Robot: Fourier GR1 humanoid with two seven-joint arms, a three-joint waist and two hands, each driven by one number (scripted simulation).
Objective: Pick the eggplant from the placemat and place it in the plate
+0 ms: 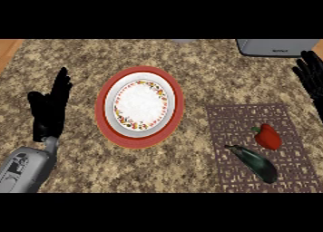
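A dark purple eggplant [256, 164] lies slanted on the brown lattice placemat [239, 122] at the lower right, just below a red bell pepper [268, 136]. A white plate [141, 104] with a flowered band and a broad red rim sits left of the mat at the centre of the counter. My right hand [317, 78] is at the right edge, above and right of the mat, open with fingers up, well apart from the eggplant. My left hand [49, 108] stands open left of the plate, fingers up, holding nothing.
The counter is speckled granite with wood showing at the upper left corner [3, 50]. A grey appliance [275, 47] stands at the back right, close to my right hand. A small grey object [184, 40] peeks in at the top edge.
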